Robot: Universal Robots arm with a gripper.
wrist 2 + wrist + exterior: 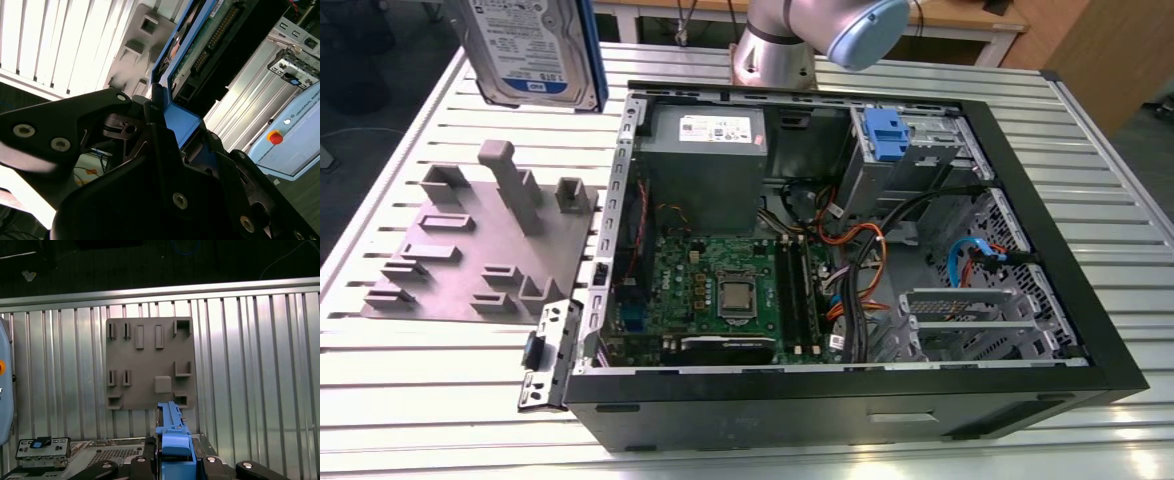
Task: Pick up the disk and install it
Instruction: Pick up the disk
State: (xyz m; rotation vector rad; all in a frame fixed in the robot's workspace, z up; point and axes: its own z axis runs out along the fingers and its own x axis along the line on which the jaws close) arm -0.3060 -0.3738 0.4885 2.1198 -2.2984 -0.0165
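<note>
The disk hangs upright high above the table at the exterior view's upper left, label facing the camera, blue rails along its edges, past the open computer case's left wall. In the second wrist view my gripper is shut on the disk, its black fingers clamped on the blue rail. In the first wrist view the disk's blue rail stands edge-on between the gripper's black parts.
A grey slotted holder plate lies on the ribbed metal table, directly below the disk. Inside the case are a power-supply box, motherboard, cables, and a silver drive cage with blue latch. The arm's base stands behind the case.
</note>
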